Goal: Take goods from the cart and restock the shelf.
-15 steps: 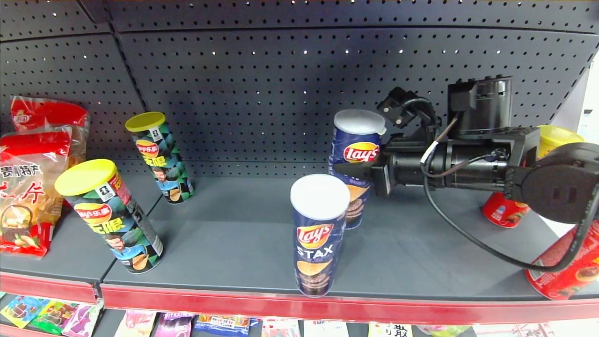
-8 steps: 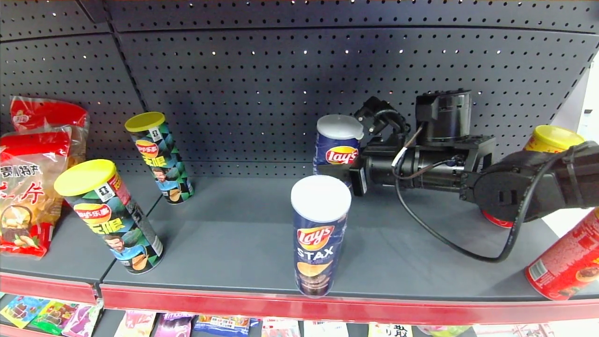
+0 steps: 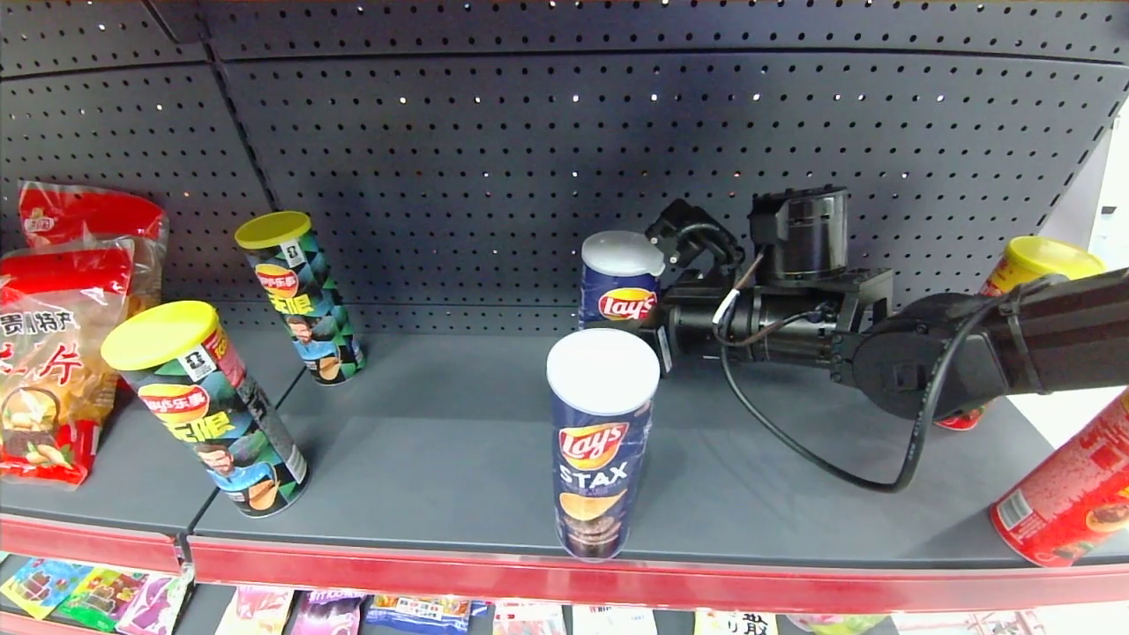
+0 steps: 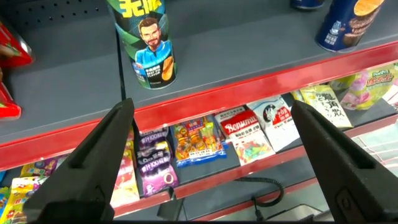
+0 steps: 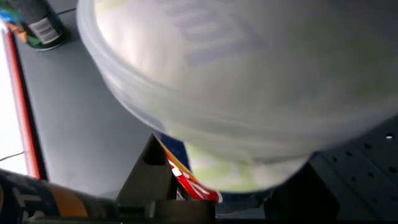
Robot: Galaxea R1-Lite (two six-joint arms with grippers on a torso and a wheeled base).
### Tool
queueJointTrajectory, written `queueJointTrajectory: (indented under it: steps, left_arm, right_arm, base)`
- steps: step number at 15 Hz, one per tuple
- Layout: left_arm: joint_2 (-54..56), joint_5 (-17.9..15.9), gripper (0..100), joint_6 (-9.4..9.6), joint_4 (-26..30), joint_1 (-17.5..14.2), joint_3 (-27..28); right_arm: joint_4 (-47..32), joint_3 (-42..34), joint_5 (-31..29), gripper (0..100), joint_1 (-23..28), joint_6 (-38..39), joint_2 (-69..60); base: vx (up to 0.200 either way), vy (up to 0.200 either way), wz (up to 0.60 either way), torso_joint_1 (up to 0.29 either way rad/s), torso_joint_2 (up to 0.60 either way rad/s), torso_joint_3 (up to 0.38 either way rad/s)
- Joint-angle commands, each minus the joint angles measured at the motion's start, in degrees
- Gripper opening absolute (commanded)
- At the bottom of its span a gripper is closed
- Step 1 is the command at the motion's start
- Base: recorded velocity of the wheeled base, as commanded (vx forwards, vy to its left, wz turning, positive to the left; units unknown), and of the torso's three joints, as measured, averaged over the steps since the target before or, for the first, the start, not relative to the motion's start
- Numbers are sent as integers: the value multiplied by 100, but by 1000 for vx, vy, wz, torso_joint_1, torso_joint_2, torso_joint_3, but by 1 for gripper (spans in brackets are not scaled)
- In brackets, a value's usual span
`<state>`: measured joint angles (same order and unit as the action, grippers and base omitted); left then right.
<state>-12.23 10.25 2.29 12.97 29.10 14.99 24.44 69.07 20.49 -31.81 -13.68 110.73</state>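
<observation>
Clamped by right gripper (image 3: 630, 329): blue can (image 3: 620, 273), near back edge of shelf (image 3: 441, 459). In front, at front edge: second blue can (image 3: 601, 441). Spread wide, empty: left gripper (image 4: 211, 109).

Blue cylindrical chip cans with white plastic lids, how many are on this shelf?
2. The front blue white-lidded chip can stands upright at the grey shelf's front edge. The rear blue can is behind it, held in the right gripper. The arm may hide more.

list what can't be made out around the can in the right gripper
Head view: base of the held blue chip can, hidden by the front blue can.
Head view: red can at the right edge, cut off by the frame.
Right wrist view: held can's print, blurred close up.
</observation>
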Motion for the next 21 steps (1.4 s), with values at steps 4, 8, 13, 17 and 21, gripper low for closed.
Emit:
queueJointTrajectory:
  steps: [4, 8, 13, 17, 21]
  left_arm:
    - [63, 3, 100, -1, 30, -1, 3]
    - [54, 3, 100, -1, 30, -1, 3]
    - [54, 3, 100, -1, 30, -1, 3]
    - [54, 3, 100, -1, 30, -1, 3]
    - [54, 3, 100, -1, 30, -1, -5]
  right_arm:
    - [96, 19, -28, 0, -19, 14, 63]
    - [96, -43, -37, 0, -19, 5, 54]
    - [105, -157, -37, 100, -1, -3, 10]
    - [105, -210, -116, 100, -1, 14, -60]
    - [96, -526, -274, 100, 34, 129, -376]
  base:
    - [0, 0, 0, 0, 0, 0]
    - [0, 0, 0, 0, 0, 0]
    - [0, 0, 0, 0, 0, 0]
    - [0, 0, 0, 0, 0, 0]
    - [0, 0, 0, 0, 0, 0]
